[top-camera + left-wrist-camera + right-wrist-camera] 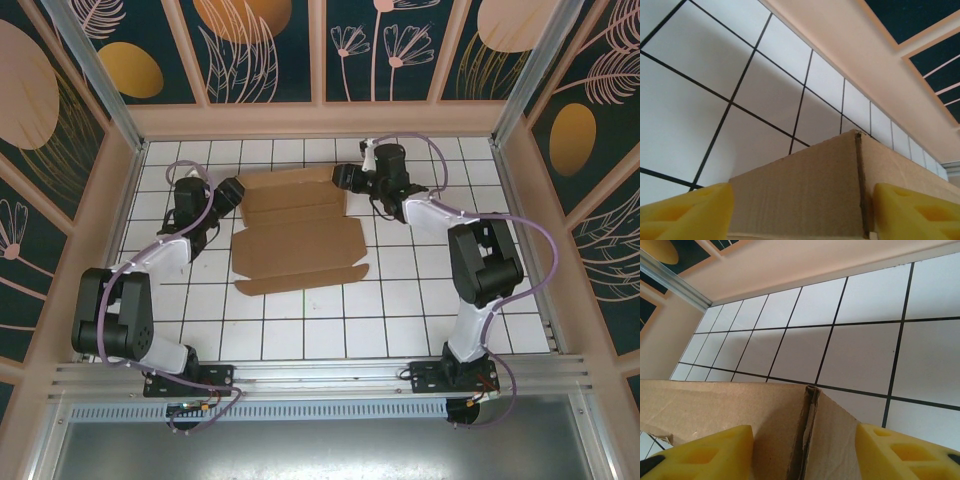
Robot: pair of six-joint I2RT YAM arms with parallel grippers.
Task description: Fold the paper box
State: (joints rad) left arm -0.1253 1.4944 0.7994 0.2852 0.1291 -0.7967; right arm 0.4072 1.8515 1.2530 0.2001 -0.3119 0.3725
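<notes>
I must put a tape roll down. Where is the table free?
Free: the table between the paper box and the near edge. Crowded: the box's far corners, where the left gripper and the right gripper sit.

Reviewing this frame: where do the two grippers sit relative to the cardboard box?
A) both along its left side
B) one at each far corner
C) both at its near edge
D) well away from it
B: seen from above, the left gripper is at the far left corner of the box and the right gripper is at its far right corner.
</notes>
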